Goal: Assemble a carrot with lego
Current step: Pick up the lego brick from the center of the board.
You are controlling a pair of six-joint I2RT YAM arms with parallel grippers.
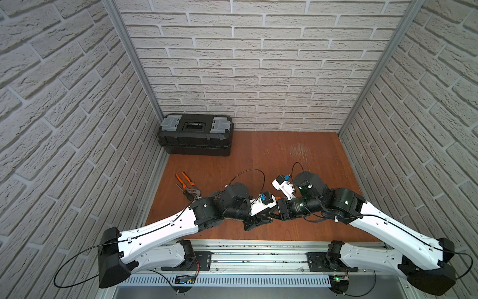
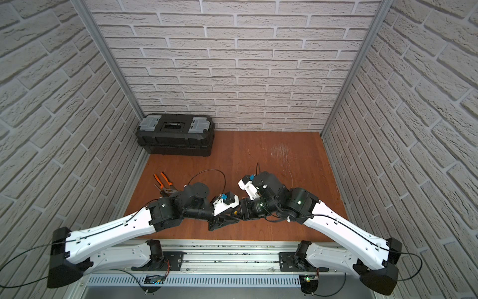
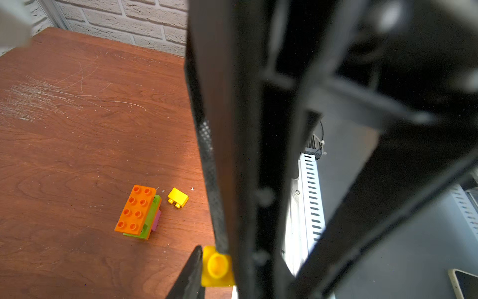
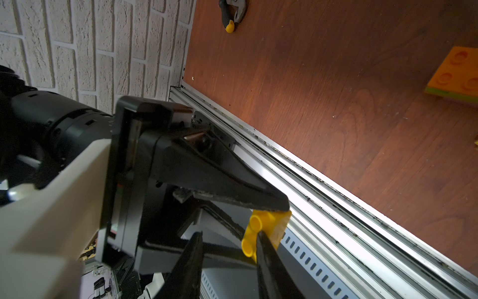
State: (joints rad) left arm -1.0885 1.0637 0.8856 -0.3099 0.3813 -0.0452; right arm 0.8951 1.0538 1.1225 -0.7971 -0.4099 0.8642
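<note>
Left tool is clenched on a small yellow brick, holding it in the air near the front edge of the desk with a finger on each side of it. Facing it tip to tip, the right tool has one finger lying across the same brick while its other finger stands off to the side. I cannot tell whether it has a grip of its own. Further in, the carrot lies on the desk: an orange oblong on top, lime green under it and a pink piece showing at one side, all joined in one clump. A second yellow brick lies tipped on its side just beside the clump, not touching it. Well apart, toward the left wall, lie orange-handled pliers, and a black toolbox sits in the far corner. By my reading the body is built and the yellows are what is left: the held one looks to be mid handover or being turned, and neither is yet pressed on
</note>
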